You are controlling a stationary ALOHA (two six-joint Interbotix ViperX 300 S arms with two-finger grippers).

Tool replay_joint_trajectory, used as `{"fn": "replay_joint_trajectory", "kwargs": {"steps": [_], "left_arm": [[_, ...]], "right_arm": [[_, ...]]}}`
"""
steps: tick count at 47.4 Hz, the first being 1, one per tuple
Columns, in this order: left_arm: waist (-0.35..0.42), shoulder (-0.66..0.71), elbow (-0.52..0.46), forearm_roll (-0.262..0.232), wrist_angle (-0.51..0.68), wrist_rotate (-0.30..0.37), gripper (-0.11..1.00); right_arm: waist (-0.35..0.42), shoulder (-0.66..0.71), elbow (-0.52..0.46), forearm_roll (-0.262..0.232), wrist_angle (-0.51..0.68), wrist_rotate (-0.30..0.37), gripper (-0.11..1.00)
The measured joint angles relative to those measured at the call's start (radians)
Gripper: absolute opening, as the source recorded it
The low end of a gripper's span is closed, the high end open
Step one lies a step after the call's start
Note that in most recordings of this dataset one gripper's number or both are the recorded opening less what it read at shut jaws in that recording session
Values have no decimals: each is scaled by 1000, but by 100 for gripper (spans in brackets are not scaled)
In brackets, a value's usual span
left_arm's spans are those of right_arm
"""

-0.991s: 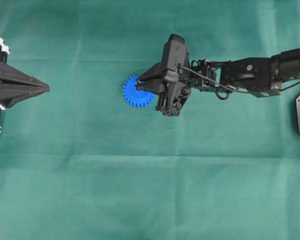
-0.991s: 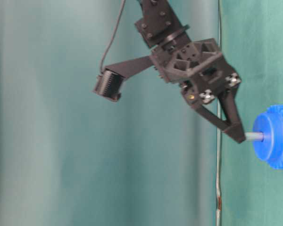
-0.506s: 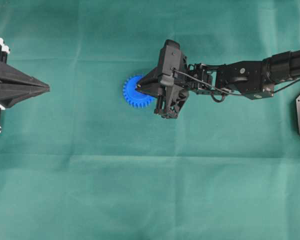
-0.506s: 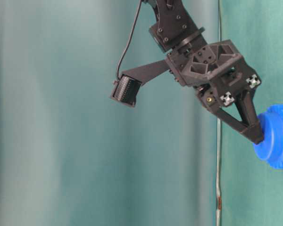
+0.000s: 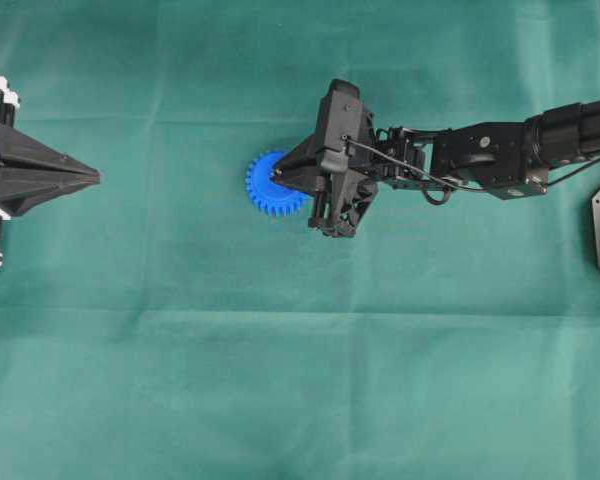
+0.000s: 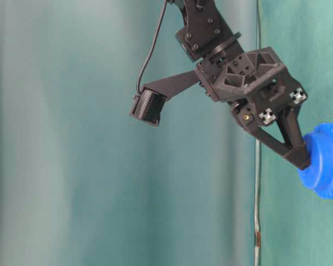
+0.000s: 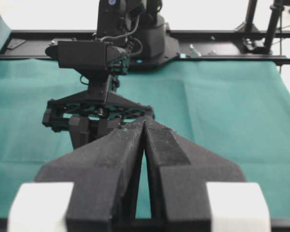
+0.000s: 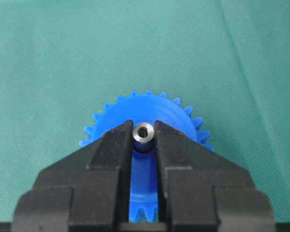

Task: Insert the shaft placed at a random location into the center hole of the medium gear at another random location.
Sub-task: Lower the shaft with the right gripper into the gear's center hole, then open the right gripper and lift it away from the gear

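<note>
Right gripper [image 8: 144, 137] is nearly closed, pinching the shaft [image 8: 144, 132] between its fingertips, shiny ringed end facing the wrist cam. The tips sit right against the gear [image 8: 150, 108], a bright blue toothed disc lying on the green counter [image 5: 280, 350]. Left gripper [image 5: 92, 177] is clenched shut, well apart.

- The medium gear [image 5: 270, 184] lies flat on the table [image 5: 280, 380], a little left of the middle in the overhead view.
- My right claw [image 8: 144, 140] is directly over the gear, its tips down at the gear's face.
- The shaft [image 8: 144, 132] stands between my right fingertips [image 8: 117, 140], over the gear's middle.
- My left claw [image 5: 92, 177] is at the left edge, well apart from the gear, pointing toward it.
</note>
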Motion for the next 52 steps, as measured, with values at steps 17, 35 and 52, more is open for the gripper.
{"fn": "replay_joint_trajectory", "kwargs": {"steps": [17,35,52], "left_arm": [[0,0,0,0,0,-2,0],[0,0,0,0,0,-2,0],[0,0,-2,0,0,-2,0]], "right_arm": [[9,0,-2,0,0,2,93],[5,-137,-2,-5,91,2,88],[5,-216,5,-14,117,3,88]]}}
